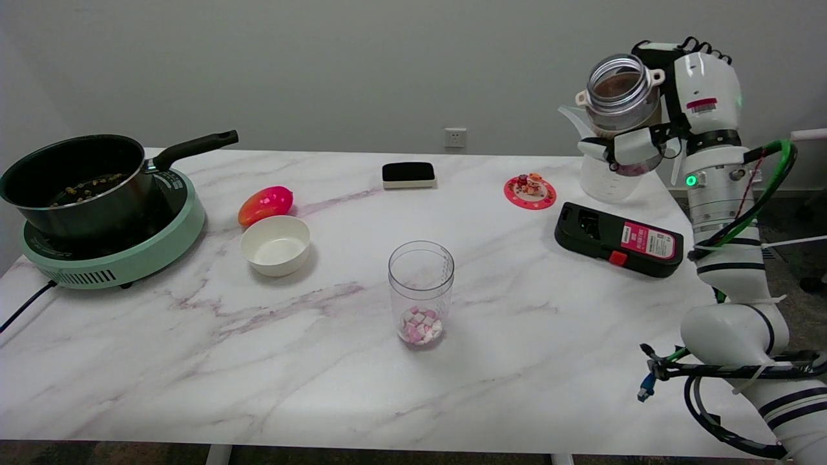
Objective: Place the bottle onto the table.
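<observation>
Nearest to the camera, a clear plastic cup [420, 292] with pink and white candy pieces at its bottom is seen on the marble table [194, 361]. At the far left a black saucepan [77, 184] is placed on a green induction cooker [123, 252]. A red mango [265, 204] and a white bowl [275, 245] follow, then a black eraser [408, 174], a red coaster [530, 191] and a black device [619, 239]. At the far right the bottle [619, 97], open and tilted, is held in the air above a measuring cup [604, 177] by the right hand [659, 123], whose fingers are wrapped around it.
</observation>
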